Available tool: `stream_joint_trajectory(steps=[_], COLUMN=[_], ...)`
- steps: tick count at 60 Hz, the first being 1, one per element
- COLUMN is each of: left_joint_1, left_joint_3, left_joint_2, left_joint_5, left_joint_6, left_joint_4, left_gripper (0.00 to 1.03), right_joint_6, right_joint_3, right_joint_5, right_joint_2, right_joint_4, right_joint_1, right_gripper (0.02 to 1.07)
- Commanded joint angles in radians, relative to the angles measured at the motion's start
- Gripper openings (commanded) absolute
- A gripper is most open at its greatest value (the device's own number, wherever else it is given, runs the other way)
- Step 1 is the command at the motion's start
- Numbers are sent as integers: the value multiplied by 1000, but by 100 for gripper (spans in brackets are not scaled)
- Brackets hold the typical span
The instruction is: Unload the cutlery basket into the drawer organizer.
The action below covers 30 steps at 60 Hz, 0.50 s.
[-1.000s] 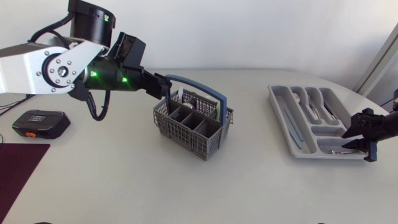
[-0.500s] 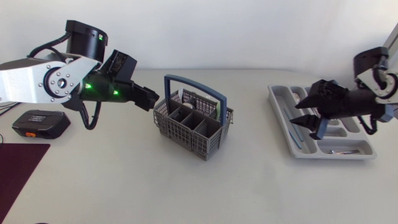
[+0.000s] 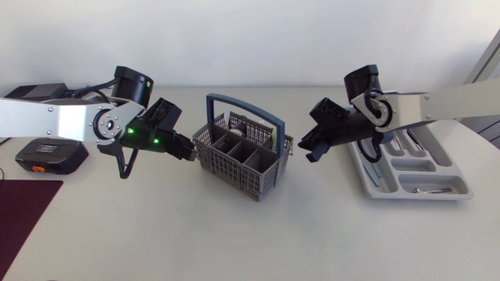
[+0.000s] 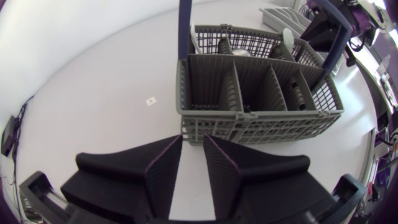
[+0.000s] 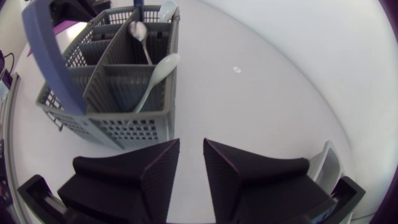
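The white bench is being looked down on from above, and everything is being carried by it. The left arm and the right arm are being held low over it, one from each side.

The grey cutlery basket is being kept upright between the two pincers. It is being faced by both of them, and its blue handle is being held up over its middle. The basket is being seen just ahead of the left pincer. It is a little further ahead of the right pincer.

The grey drawer organizer is being left behind the right pincer, well apart from the basket. Part of it is being hidden by the right arm. Some metal cutlery is being held in its slots.

A dark red mat and a black box are being kept far behind the left pincer, by the bench's edge.

The left pincer is being held with a small gap between its fingers, and nothing is being gripped. The right pincer is being held the same way, with nothing in it.

A pale spoon is being leaned on the basket's rim on the side nearest the right pincer. A shiny metal spoon is being stood in a pocket behind it.
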Motion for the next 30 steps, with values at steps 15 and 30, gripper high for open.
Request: stream_joint_trajectory(steps=[15,30], left_joint_1=[13,19], left_joint_3=[-6,51], left_joint_2=[105,177], left_joint_5=[6,25], left_joint_6=[17,2], left_joint_4=[70,116], left_gripper=[4,4], right_joint_6=[137,105], right_joint_3=[148,73], right_joint_5=[-23,-92], right_joint_2=[132,53], right_joint_4=[8,-64], right_joint_1=[33,84], right_gripper=[8,8])
